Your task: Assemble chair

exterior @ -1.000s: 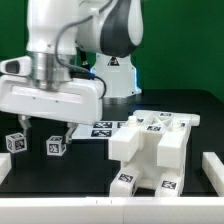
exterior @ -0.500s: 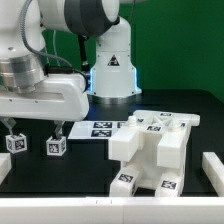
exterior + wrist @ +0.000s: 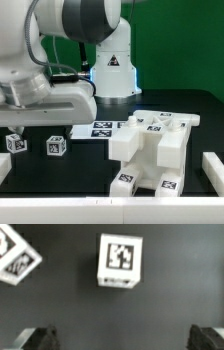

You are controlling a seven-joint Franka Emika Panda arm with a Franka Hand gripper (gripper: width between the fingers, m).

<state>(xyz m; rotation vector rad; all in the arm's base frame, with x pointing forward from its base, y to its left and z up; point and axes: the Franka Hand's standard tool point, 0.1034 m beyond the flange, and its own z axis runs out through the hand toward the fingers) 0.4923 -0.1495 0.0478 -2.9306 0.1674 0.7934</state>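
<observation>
The end effector [image 3: 124, 336] is spread wide and holds nothing: in the wrist view its two dark fingers [image 3: 40, 336] stand far apart, with only bare black desk [image 3: 130, 308] between them. In the exterior view its white body fills the left middle of the frame, hanging above the desk [image 3: 90, 170] and touching no part; its fingertips are hard to make out there. Below it, at the lower left of the exterior view, two loose pieces of the chair sit on the desk. One small block [image 3: 15, 143] is close to the frame's left edge, and another small block [image 3: 56, 146] is a little toward the exterior view's right. The two stand apart, and each shows a black-and-white tag. The wrist view also shows two tagged white blocks. One [image 3: 120, 259] is in line with the gap between the fingers but clear of them, and the other [image 3: 18, 258] is tilted and cut off by the frame edge; I cannot tell which is which. The chair body [image 3: 150, 150], a chunky white structure with several tags, stands at the right centre of the exterior view, well apart from the end effector. Just behind its left corner lies the marker board [image 3: 100, 128], flat on the desk. The arm's base [image 3: 112, 70] rises at the upper centre, and a white rail [image 3: 212, 165] runs along the right edge.
</observation>
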